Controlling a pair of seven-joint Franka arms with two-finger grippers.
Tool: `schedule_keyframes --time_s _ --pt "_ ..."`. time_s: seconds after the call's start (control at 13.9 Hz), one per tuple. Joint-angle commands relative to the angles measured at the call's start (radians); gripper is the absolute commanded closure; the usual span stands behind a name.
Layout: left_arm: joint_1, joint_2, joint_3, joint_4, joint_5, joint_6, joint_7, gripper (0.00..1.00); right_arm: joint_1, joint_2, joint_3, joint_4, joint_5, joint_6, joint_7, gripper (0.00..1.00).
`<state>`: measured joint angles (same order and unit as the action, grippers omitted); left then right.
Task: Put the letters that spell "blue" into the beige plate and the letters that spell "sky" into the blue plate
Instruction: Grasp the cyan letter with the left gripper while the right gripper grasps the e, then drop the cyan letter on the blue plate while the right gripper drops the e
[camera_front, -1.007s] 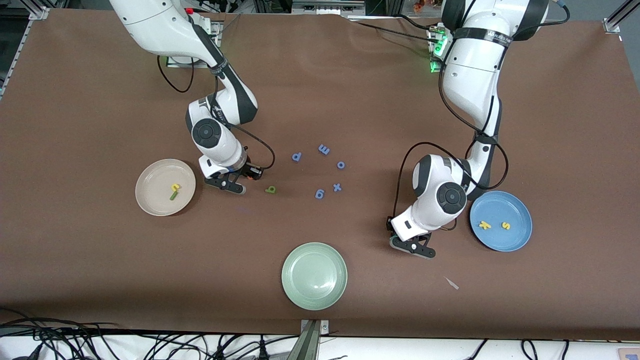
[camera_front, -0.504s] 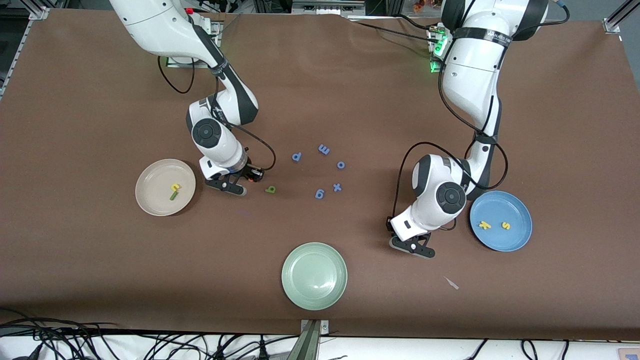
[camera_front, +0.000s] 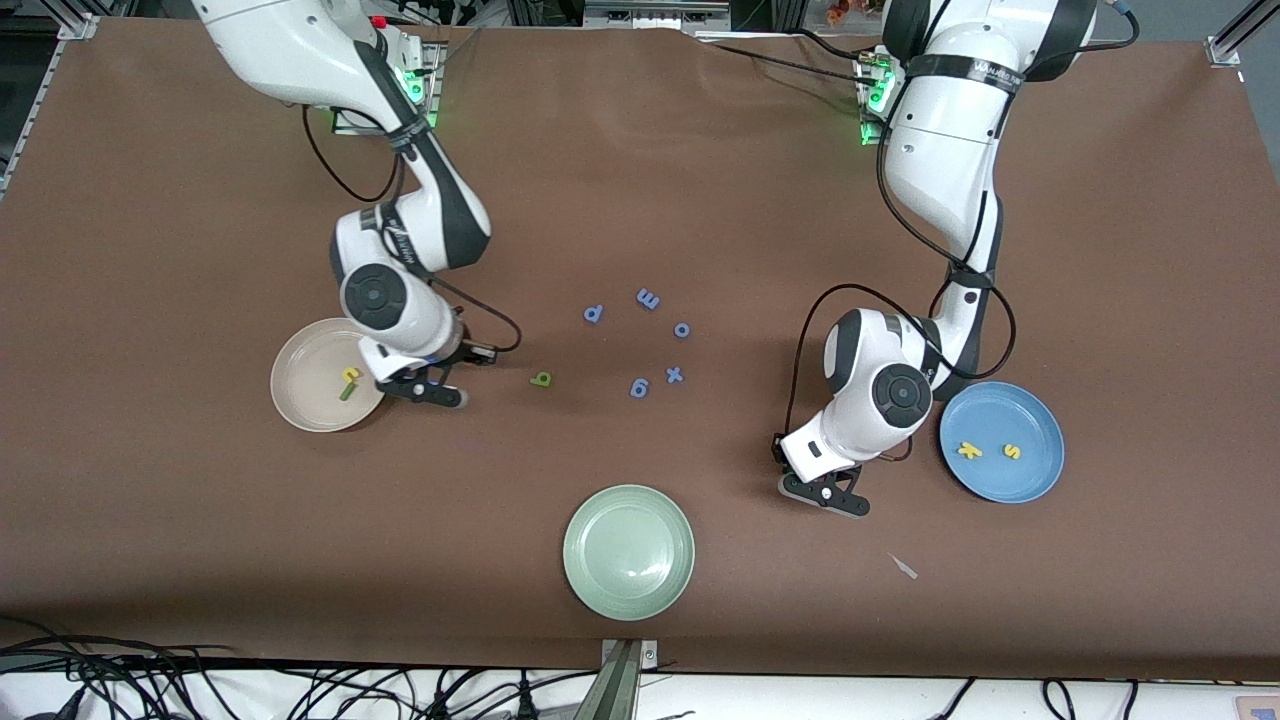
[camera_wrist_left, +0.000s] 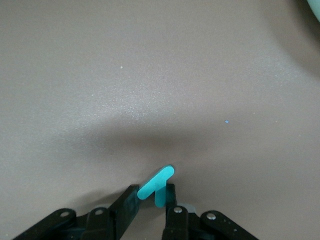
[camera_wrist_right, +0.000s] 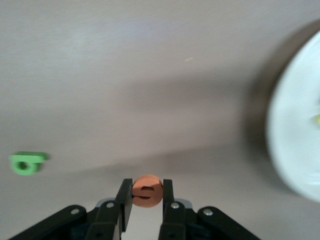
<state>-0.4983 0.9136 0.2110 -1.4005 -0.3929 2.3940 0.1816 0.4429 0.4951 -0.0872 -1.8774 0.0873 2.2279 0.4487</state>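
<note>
Front view: right gripper (camera_front: 425, 385) beside the beige plate (camera_front: 305, 400), which holds "u" (camera_front: 350, 375) and "l" (camera_front: 347, 392); "b" (camera_front: 541, 379) on table; "k" (camera_front: 969, 451) and "s" (camera_front: 1012, 452) in blue plate (camera_front: 1035, 480). Left gripper (camera_front: 825, 495) near it.
Left wrist view: clamped on "y" (camera_wrist_left: 156, 182).
Right wrist view: clamped on "e" (camera_wrist_right: 146, 190).

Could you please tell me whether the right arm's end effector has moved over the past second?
Yes. The right end effector, shut on the orange foam letter "e", has travelled away from the olive-green foam letter "b" toward the round cream-beige plate, reaching its rim.
</note>
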Motion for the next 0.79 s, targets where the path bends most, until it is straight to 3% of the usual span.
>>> schedule_keyframes --time_s 0.0,0.22,0.43,0.5,0.58,0.65,0.72 --pt "0.004 -0.007 0.008 0.026 0.022 -0.015 0.013 0.92 -0.003 -0.038 -0.072 -0.019 0.003 -0.08 -0.186 0.8" --pt "0.038 -0.058 0.008 0.021 0.023 -0.079 0.021 0.92 -0.009 -0.008 -0.178 -0.02 0.003 -0.112 -0.404 0.79" --pt "0.095 -0.099 0.013 0.012 0.022 -0.139 0.14 0.92 -0.046 0.023 -0.192 -0.014 0.003 -0.105 -0.458 0.78" --pt "0.124 -0.11 0.025 0.012 0.022 -0.169 0.209 0.92 -0.047 0.029 -0.192 -0.008 0.0 -0.102 -0.459 0.7" --pt "0.148 -0.117 0.04 0.008 0.022 -0.199 0.287 0.91 -0.053 0.039 -0.194 -0.006 0.003 -0.097 -0.458 0.27" --pt "0.176 -0.131 0.057 -0.004 0.02 -0.22 0.355 0.9 -0.061 0.039 -0.194 -0.005 0.006 -0.085 -0.452 0.0" --pt "0.202 -0.151 0.065 -0.02 0.02 -0.242 0.404 0.89 -0.059 0.039 -0.194 0.001 0.015 -0.085 -0.44 0.0"
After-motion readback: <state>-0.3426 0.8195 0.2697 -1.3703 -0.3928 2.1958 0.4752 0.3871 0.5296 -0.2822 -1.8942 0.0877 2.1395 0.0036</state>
